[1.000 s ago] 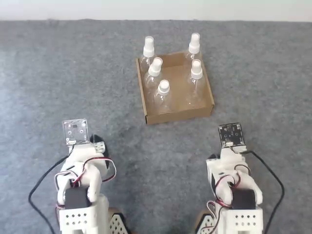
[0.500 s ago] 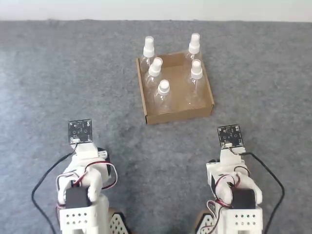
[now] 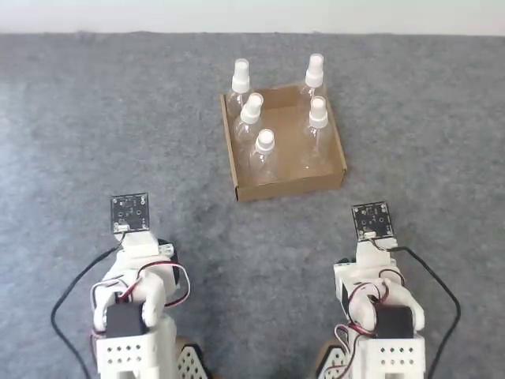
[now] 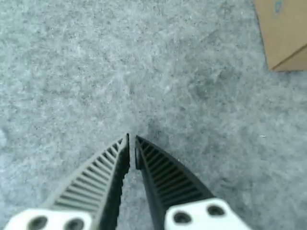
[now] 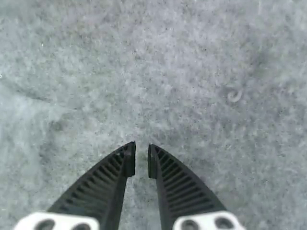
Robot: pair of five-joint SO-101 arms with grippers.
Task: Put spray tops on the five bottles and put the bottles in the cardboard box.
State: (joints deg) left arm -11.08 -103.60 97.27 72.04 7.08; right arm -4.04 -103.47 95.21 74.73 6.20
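Five topped bottles (image 3: 264,151) stand inside the cardboard box (image 3: 290,188), carpet (image 3: 95,118) open around.

Five bottles (image 3: 264,154) stand in the cardboard box (image 3: 288,186): two at its back, two in its middle, one nearer its front; the box sits on the table (image 3: 95,118); well in front of the box, the left arm (image 3: 130,292) sits to its left; the right arm (image 3: 379,304) to its right.

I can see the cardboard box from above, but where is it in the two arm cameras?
High view: box at upper centre, with bottles standing in it.
Left wrist view: one box corner at the picture's edge, beyond the left gripper.
Right wrist view: right gripper over carpet.
Shared landmark: the grey carpet.
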